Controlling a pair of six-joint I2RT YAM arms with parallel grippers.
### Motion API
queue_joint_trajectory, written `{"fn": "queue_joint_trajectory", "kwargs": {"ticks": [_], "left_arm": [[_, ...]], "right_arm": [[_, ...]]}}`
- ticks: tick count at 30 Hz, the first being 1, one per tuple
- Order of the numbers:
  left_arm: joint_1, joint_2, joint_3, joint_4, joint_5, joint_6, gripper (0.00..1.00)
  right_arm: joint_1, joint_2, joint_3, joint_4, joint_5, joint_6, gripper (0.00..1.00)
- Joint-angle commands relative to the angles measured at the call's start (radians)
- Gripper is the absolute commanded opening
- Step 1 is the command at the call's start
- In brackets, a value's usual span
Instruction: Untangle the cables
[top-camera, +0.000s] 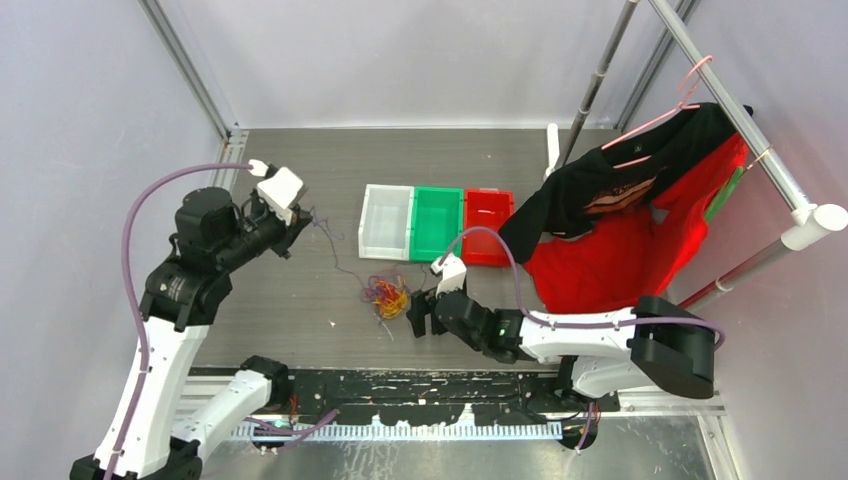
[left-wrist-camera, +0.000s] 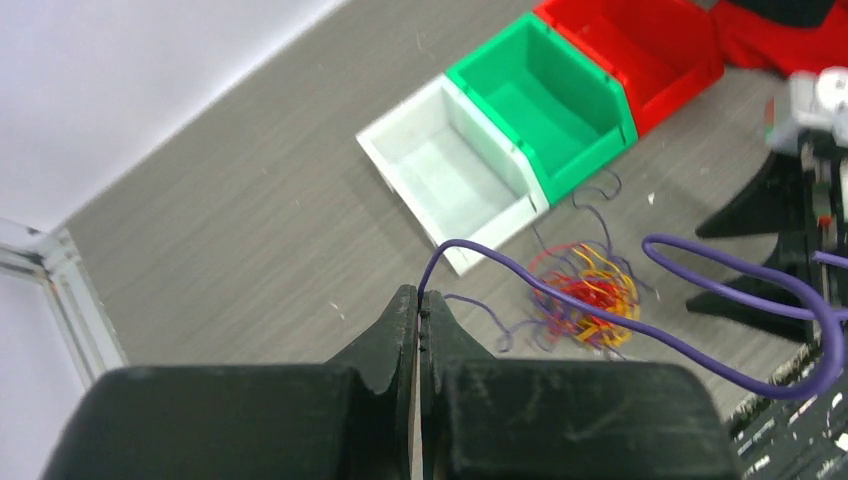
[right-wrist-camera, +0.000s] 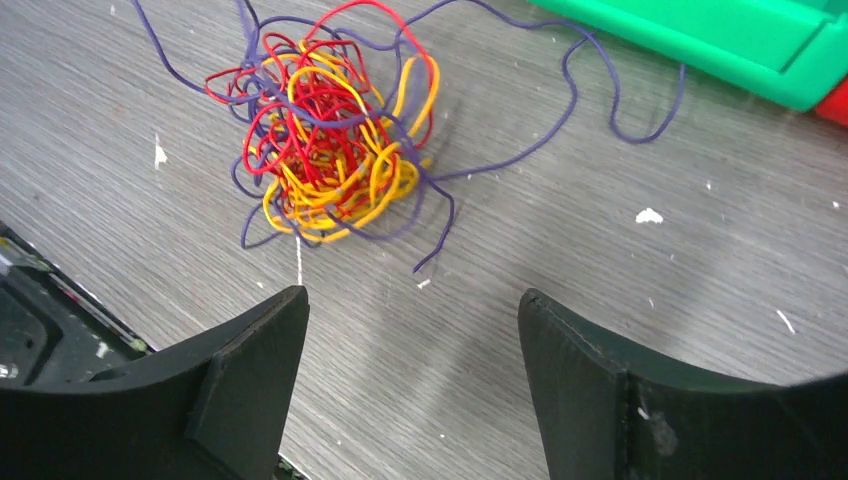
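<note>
The left hand (left-wrist-camera: 418, 300) pinched a purple cable (left-wrist-camera: 468, 243). The right hand (right-wrist-camera: 410, 305) sat spread to the right of the tangle (right-wrist-camera: 330, 150). Unanchored, the whole tangle might drag along.

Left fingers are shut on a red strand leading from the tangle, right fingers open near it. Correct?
No. The strand in the left gripper is purple, not red, as the left wrist view shows. It does lead from the tangle, and the right gripper is open near it.
</note>
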Motion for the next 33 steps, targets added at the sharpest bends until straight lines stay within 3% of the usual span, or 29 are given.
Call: {"fn": "queue_joint_trajectory", "kwargs": {"ticks": [1,11,16,18,21,23,28,33], "left_arm": [[0.0,-0.004,-0.098,-0.025,-0.005,0.031,0.0],[0.0,-0.036,-0.251,-0.046,-0.093,0.111,0.0],[0.023,0.043,-0.275,-0.145,-0.148,0.145,0.0],[0.044,0.055,-0.301,-0.142,-0.129,0.156,0.0],[0.053,0.062,-0.347,-0.128,-0.132,0.176,0.04],[0.056,0.069,-0.372,-0.138,-0.127,0.188,0.16],[0.068,0.087,-0.37,-0.178,-0.006,0.155,0.97],[0.071,0.122,-0.275,-0.292,0.303,0.171,1.0]], "right_arm": [[-0.063,-0.014,0.147,-0.094,-0.126,-0.023,0.8],[-0.077,0.167,0.293,-0.06,-0.262,-0.027,0.74],[-0.078,0.292,0.342,-0.014,-0.264,-0.031,0.71],[-0.085,0.331,0.356,-0.003,-0.243,-0.037,0.65],[-0.093,0.339,0.342,0.049,-0.245,-0.03,0.48],[-0.094,0.316,0.33,0.061,-0.256,-0.037,0.37],[-0.1,0.214,0.291,0.06,-0.296,-0.1,0.13],[-0.125,0.168,0.299,0.013,-0.353,-0.118,0.06]]}}
